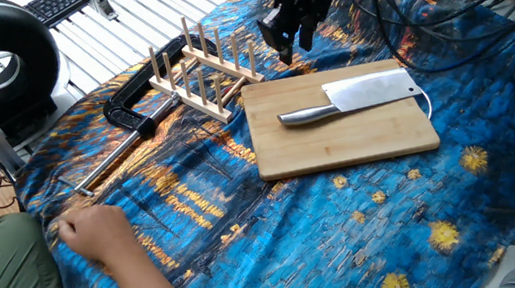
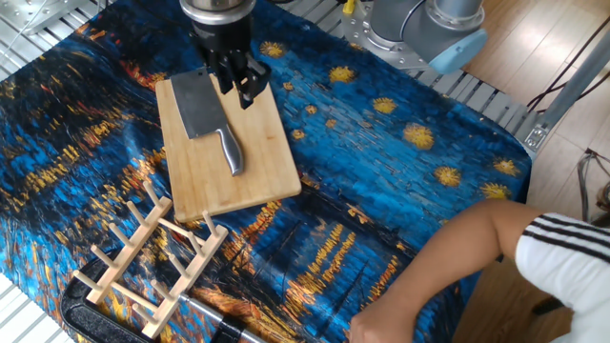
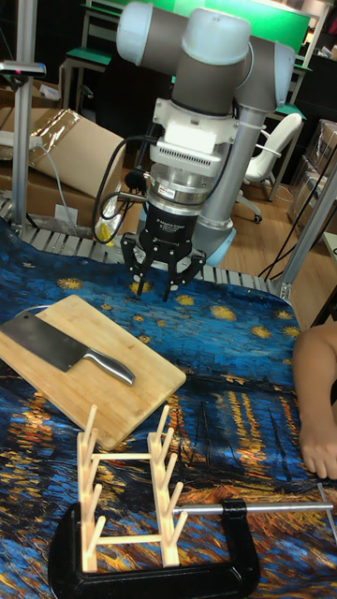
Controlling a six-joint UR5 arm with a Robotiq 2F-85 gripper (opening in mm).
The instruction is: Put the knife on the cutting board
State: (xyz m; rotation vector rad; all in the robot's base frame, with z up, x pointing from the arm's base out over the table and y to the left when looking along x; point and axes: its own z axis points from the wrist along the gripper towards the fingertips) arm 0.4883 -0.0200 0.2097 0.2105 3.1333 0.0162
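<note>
- Knife lies flat on the cutting board, blade toward 3 o'clock in the one fixed view and handle toward 9.
- Gripper hangs above the cloth just off the board's far edge, empty, its jaws apart.
- From the jaws, the knife lies toward 4 o'clock in that view, so the placing looks done.

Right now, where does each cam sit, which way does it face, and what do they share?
One fixed view: high, looking down past the peg rack side at the cutting board; gripper shows.
The other fixed view: high on the opposite side, looking down; gripper and arm base show.
Tall fixed view: low, facing the arm head-on; whole arm and open gripper show.
Shared by all: knife lying on the board.
</note>
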